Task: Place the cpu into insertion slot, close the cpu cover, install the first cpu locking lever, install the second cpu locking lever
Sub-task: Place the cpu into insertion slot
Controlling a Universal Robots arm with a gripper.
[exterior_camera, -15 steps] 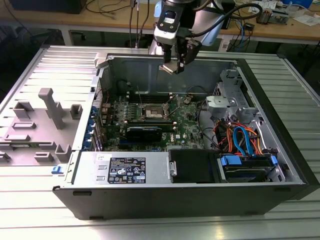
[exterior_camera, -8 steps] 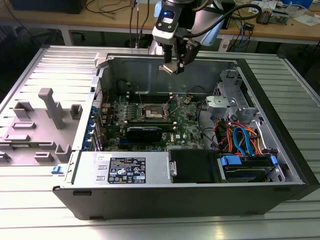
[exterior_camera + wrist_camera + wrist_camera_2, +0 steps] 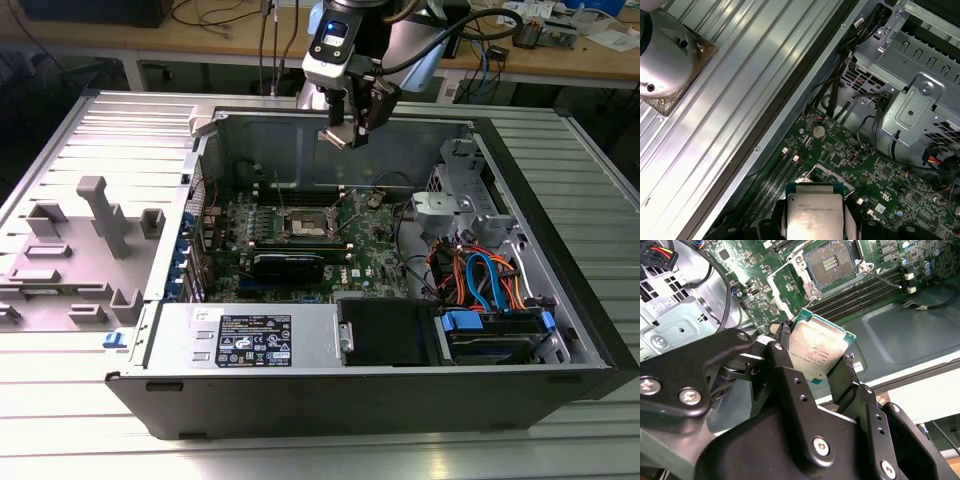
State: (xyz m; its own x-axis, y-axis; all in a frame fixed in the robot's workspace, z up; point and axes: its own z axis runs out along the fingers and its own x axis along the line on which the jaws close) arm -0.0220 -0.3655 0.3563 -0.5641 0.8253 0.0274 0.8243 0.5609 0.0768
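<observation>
cpu (image 3: pixel 820 352) clamped by edges in gripper (image 3: pixel 352 132); uncovered insertion slot (image 3: pixel 305 222) seen below, nearer, slightly toward exterior view's left.

Open computer case (image 3: pixel 300 400) on ribbed metal table (image 3: pixel 60 410), blue cables (image 3: pixel 484 282) inside.

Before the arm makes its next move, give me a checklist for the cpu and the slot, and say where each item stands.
1. Grip: ok, end effector fingers clamp the cpu by opposite edges.
2. Metal top toward the wrist: ok.
3. Slot uncovered: ok, contacts show in the second wrist view.
4. Cpu seated: not ok, it hangs above the case.
5. Corners matched to slot: cannot tell.
</observation>
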